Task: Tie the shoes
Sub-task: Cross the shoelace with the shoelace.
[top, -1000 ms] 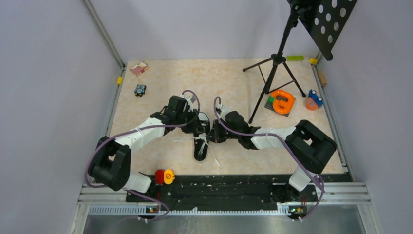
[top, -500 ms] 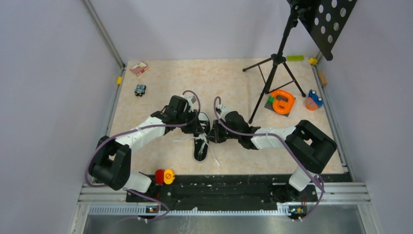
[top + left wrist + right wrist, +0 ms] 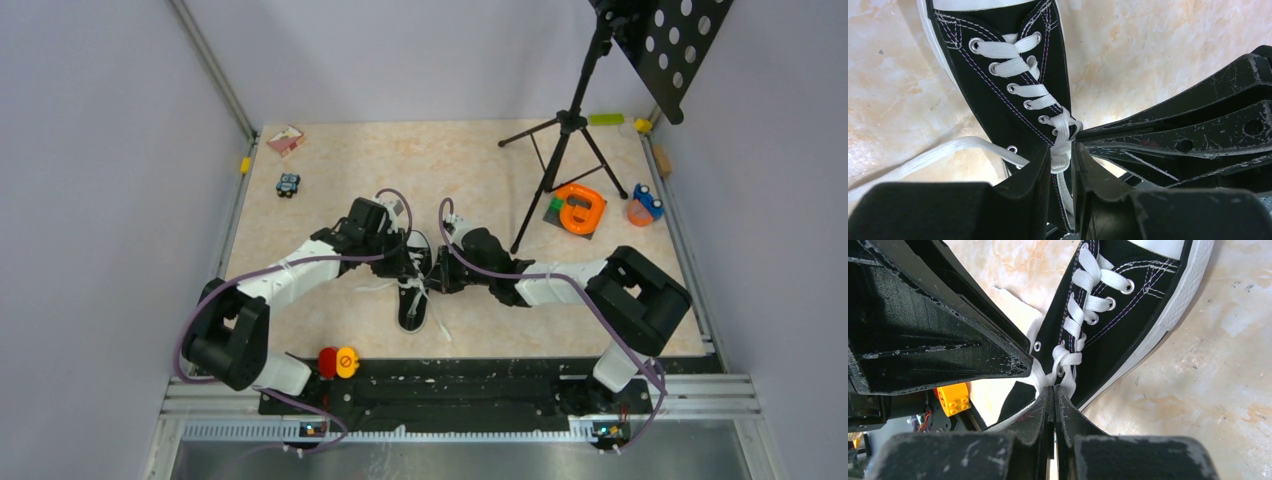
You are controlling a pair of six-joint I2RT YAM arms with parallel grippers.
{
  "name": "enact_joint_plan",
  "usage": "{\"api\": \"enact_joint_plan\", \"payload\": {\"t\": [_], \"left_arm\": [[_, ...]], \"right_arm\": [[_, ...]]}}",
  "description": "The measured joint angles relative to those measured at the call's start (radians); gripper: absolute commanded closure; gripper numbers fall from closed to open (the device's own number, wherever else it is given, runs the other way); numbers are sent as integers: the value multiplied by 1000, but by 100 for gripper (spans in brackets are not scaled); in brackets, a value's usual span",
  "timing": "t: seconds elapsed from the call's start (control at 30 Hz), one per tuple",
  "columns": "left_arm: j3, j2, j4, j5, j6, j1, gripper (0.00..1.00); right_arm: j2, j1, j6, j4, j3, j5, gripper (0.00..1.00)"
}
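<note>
Right now the sneaker [image 3: 412, 305] lies near the middle of the table [image 3: 330, 170], between my two claws. Its white laces [image 3: 1020, 67] cross up the eyelets to a crossing near the top. My left claw [image 3: 1062, 156] is narrow, pinching a strand at that crossing. My right claw [image 3: 1054, 389] is pressed tight on the laces from the opposite side, just beside the left's tips. One loose end trails over the tabletop.
</note>
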Motion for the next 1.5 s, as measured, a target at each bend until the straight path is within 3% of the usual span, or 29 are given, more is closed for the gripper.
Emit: {"api": "enact_joint_plan", "payload": {"t": [0.6,0.93,1.07,1.5], "left_arm": [[3,0,-13,-13,0,-4,68],[4,0,-12,-10,-1,-4,81],[4,0,-12,-8,-1,-4,100],[4,-3,-12,-12,3,-4,100]], "right_arm": [[0,0,0,0,0,0,100],[0,0,0,0,0,0,100],[0,0,0,0,0,0,100],[-14,0,1,1,-4,11,100]]}}
